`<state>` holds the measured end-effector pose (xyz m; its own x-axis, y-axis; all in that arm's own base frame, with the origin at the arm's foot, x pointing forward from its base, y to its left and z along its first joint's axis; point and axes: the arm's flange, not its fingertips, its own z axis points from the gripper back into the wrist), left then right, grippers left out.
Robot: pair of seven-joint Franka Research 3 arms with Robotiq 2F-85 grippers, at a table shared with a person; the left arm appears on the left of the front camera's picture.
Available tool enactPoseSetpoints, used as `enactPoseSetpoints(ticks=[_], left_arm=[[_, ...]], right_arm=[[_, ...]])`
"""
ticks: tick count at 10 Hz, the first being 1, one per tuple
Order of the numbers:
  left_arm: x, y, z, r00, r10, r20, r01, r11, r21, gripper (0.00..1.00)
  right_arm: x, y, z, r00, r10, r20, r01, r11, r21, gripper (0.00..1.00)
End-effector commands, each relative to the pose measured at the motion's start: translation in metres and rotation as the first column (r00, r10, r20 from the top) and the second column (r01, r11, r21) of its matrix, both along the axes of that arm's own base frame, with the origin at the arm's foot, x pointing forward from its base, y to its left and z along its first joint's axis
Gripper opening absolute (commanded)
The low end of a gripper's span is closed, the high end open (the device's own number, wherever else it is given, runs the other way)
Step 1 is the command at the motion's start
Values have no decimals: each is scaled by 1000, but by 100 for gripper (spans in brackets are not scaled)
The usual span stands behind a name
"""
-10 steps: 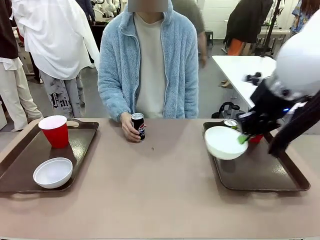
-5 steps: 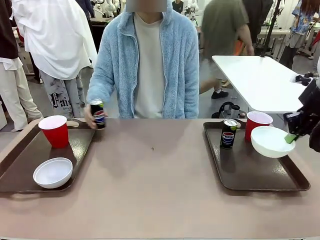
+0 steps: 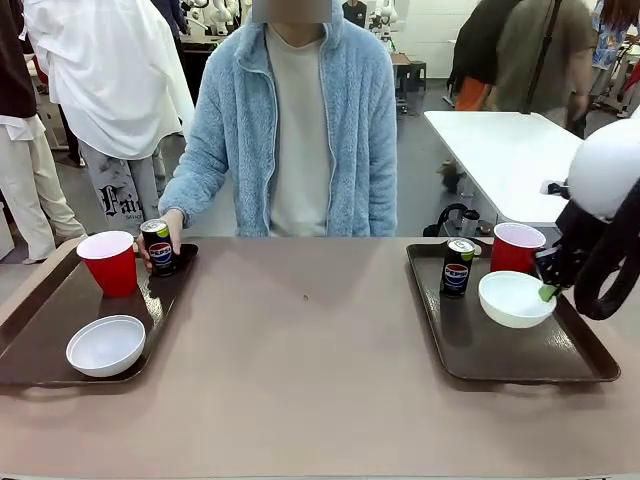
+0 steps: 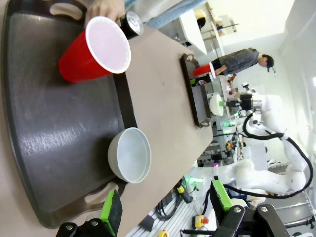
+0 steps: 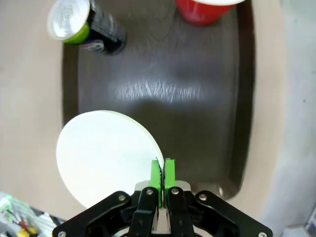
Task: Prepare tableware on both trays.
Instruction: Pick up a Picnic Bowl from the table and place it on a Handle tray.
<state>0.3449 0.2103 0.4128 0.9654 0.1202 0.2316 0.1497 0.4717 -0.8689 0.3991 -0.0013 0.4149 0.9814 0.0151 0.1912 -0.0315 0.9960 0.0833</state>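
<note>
- The right gripper [image 5: 161, 173] is pinching the rim of a white bowl [image 5: 106, 153] between its green pads [image 5: 155, 174], the jaws drawn almost together with just the bowl's thin wall between them. The bowl is hanging out to one side of the fingers, over the right tray [image 5: 217, 123].
- In the front view that bowl [image 3: 514, 298] appears to be sitting low over the right tray [image 3: 520, 360]; I cannot tell whether it is touching the surface.
- Just beyond the bowl, a soda can [image 5: 84, 29] is standing upright on the tray, and a red cup [image 5: 207, 10] is standing beside it, further along the fingers' line.
- Risk: a thin rim grip on a wide bowl is leaving its weight off to one side, so it could be twisting or slipping if the arm is jolting; releasing above the tray might be letting it rock or skid towards the can.
- The left gripper [image 4: 163, 207] is standing wide open, holding nothing, its pads [image 4: 109, 210] hovering by the near edge of the left tray [image 4: 44, 128].
- Closest ahead of it another white bowl [image 4: 129, 154] is resting on the tray; further off a second red cup [image 4: 94, 49] is standing.
- Farthest, the person's hand [image 3: 160, 235] is setting a second soda can [image 3: 159, 248] at the tray's far corner, so a reach there could be colliding with it.
</note>
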Motion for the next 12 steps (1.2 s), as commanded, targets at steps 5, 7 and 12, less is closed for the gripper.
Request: enactPoseSetpoints(ticks=[5, 7, 12], left_arm=[[-1, 0, 2, 1000, -1, 22, 1, 1000, -14, 95], [-1, 0, 2, 1000, -1, 22, 1, 1000, -14, 95], [-1, 0, 2, 1000, -1, 22, 1, 1000, -14, 95]], right_arm=[[-52, -4, -119, 984, -10, 180, 8, 1000, 14, 0], [-61, -7, -125, 991, 3, 135, -9, 999, 38, 0], [-73, -4, -94, 995, -6, 102, 2, 999, 39, 100]])
